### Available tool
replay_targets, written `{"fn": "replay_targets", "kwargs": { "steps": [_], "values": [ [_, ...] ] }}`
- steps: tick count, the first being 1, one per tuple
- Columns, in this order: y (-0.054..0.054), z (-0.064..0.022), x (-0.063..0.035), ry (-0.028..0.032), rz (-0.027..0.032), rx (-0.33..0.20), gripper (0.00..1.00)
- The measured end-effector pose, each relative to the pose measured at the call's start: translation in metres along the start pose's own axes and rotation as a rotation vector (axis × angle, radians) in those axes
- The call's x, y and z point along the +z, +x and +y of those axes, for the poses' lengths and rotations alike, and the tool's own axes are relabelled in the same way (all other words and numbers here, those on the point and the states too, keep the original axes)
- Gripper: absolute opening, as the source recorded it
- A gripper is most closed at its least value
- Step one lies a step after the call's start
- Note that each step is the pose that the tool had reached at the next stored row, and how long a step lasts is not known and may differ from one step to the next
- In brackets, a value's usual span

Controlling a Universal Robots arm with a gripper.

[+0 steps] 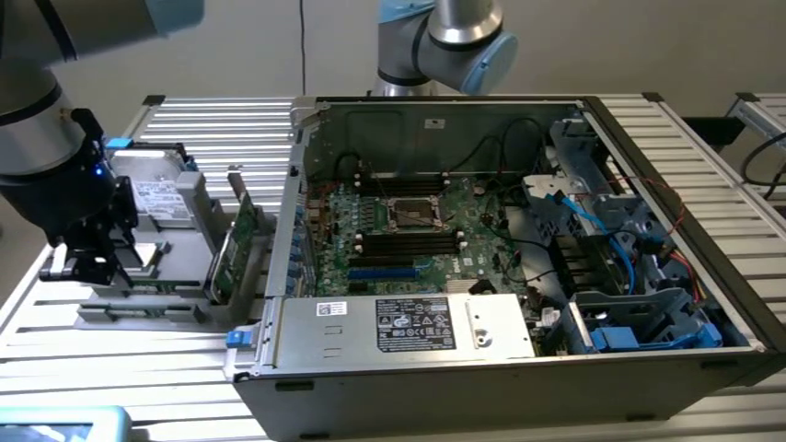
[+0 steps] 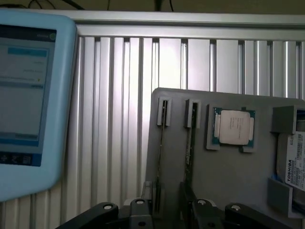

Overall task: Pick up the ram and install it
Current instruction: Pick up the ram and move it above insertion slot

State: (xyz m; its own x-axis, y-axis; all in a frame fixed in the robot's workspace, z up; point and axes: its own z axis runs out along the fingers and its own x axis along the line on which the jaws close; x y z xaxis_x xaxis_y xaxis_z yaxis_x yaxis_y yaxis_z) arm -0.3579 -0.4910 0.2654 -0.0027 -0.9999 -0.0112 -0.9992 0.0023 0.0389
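**Above the parts tray: ram not yet lifted**

On the ribbed aluminium table (image 1: 687, 129) lies the big grey metal computer case (image 1: 430, 387), open on its side, with the green motherboard (image 1: 368, 221) inside. Its long black memory slots (image 1: 406, 242) look bare to me, so I judge that nothing is installed. At the exterior view's left of the case stands the flat grey plastic parts tray (image 2: 228, 181), and my black two-finger gripper (image 2: 167, 202) hangs just over it. My jaws are partly open and they hold nothing. The ram (image 2: 161, 143), a long thin circuit-board stick seen on its edge, stands in a narrow slot of this tray, and a second stick (image 2: 189, 143) like it stands just beside. Both run toward my fingers; whether one lies between them, I cannot tell. So the picking is not done, and the installing also not.
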Motion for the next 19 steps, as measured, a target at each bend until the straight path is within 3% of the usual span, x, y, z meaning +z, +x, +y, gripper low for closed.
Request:
{"fn": "replay_targets", "kwargs": {
  "steps": [5, 9, 19],
  "values": [
    [0.0, -0.0003, 0.0086, 0.0032, 0.0, 0.0, 0.36],
    [0.0, -0.0004, 0.0141, 0.0134, -0.0001, 0.0, 0.36],
    [0.0, -0.0003, 0.0322, 0.0134, 0.0, 0.0, 0.36]
  ]
}}
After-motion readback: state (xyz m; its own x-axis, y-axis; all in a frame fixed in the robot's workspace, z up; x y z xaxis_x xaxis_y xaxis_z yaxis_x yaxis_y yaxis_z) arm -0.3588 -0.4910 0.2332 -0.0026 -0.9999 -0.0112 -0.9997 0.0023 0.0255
